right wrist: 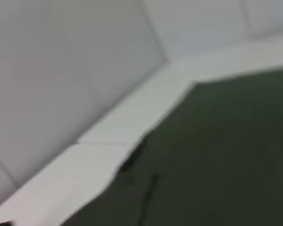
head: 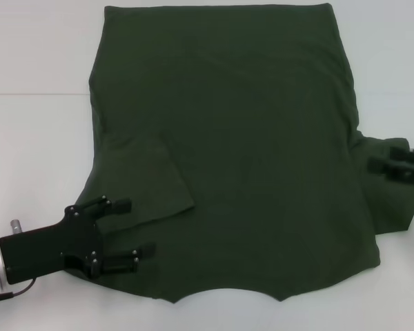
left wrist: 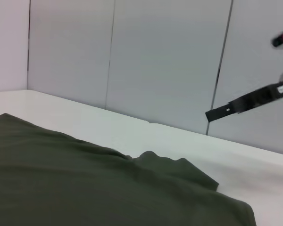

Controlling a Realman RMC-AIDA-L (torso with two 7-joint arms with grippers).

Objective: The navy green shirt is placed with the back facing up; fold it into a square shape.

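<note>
The white tabletop (head: 34,138) carried a single navy green shirt (head: 248,158), spread flat over most of its middle, the hem toward the far edge and the neckline curve at the near edge. The sleeve on the robot's left had been folded inward and lay on the body panel; the other sleeve (head: 390,186) lay spread out flat toward the right edge.

Two grippers were at work, one per arm. The left gripper (head: 134,231) lay low at the shirt's near-left corner, its fingers (head: 117,205) spread apart over the fabric edge and clamped on nothing. The right gripper (head: 390,162) sat at the right edge, over the spread sleeve; whether its fingers were apart or together could not be told.

The step in hand seemed to be folding the sides inward. To do it well, each gripper would need to pinch only the cloth's edge, lift just enough to clear the panel, and carry it across evenly, so that the soft knit fell without bunching and the folded edges ran parallel.
</note>
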